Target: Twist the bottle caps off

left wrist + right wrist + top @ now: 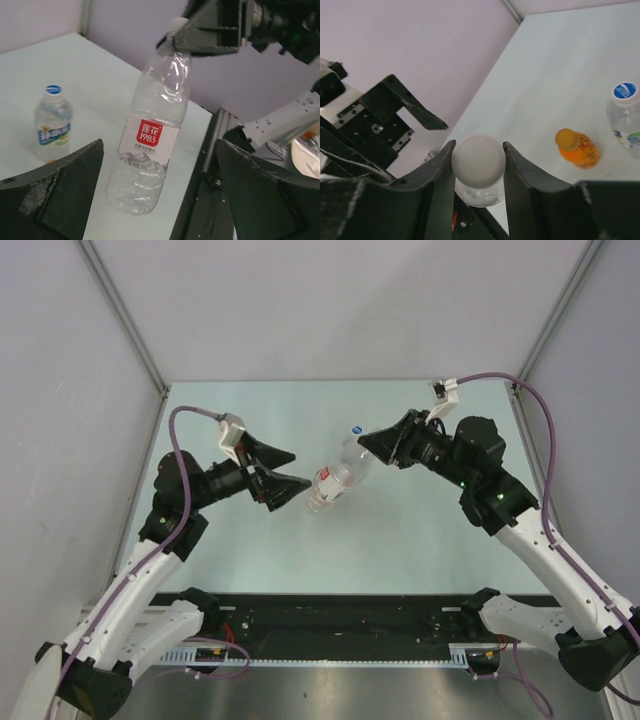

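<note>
Gripping the plain whitish round plastic cap [478, 161] between the narrow jaws of the right gripper [372, 443], at the top of the slim clear plastic bottle with the red label [150, 145], tilted over the pale green table [400, 540]. Keeping the left gripper [298, 470] wide, just beside the lower end of the bottle, not closed on it. Probably risking, with a twist now, only a spinning of the whole bottle together with the cap, for lack of any hold on the body. Possibly risking also a slip off the smooth cap and a fall onto the table.
</note>
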